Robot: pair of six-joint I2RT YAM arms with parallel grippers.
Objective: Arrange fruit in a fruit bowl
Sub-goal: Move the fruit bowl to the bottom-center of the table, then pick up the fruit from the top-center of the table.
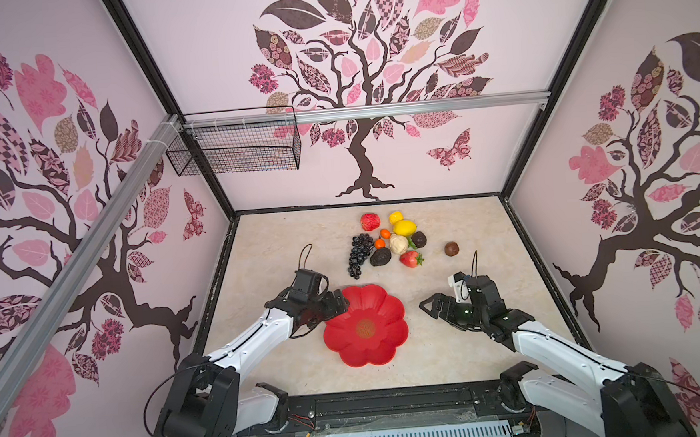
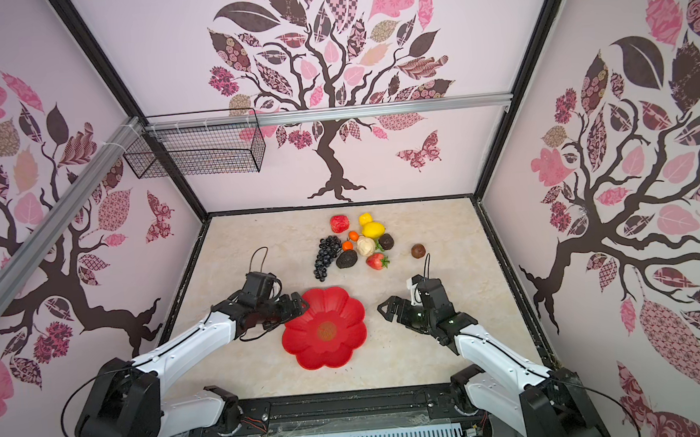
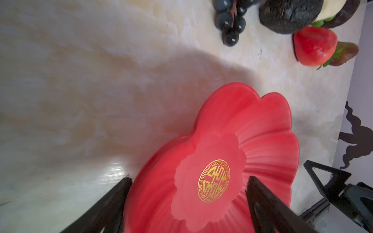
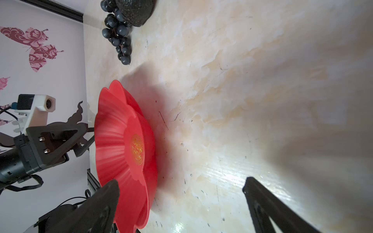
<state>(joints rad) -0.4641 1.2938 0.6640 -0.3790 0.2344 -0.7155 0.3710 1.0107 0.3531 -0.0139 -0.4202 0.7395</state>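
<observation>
In both top views, the fruit bowl [image 1: 387,306] [image 2: 345,311] lies flat on the marble table [image 1: 267,249], hollow side up, near the front edge and between the two arms. It is round, with no long axis. The left gripper [image 1: 339,305] [image 2: 297,308] reaches the bowl's left rim. The right gripper [image 1: 426,306] [image 2: 387,309] hovers just right of the bowl, apart from it.

The fruit sits in a cluster farther back. The grape bunch [image 1: 359,254] lies lengthwise from back to front, its narrow tip pointing toward the bowl. The brown pear [image 1: 451,248] sits alone to the right.

In the left wrist view, the left gripper [image 3: 188,178] is spread wide and grips nothing. One finger is outside the bowl's [image 3: 262,131] rim and the other is over its inside. The strawberry [image 3: 314,46] lies beyond.

In the right wrist view, the right gripper [image 4: 181,181] is spread wide over bare table, empty, with the bowl [image 4: 113,131] beside one finger.
</observation>
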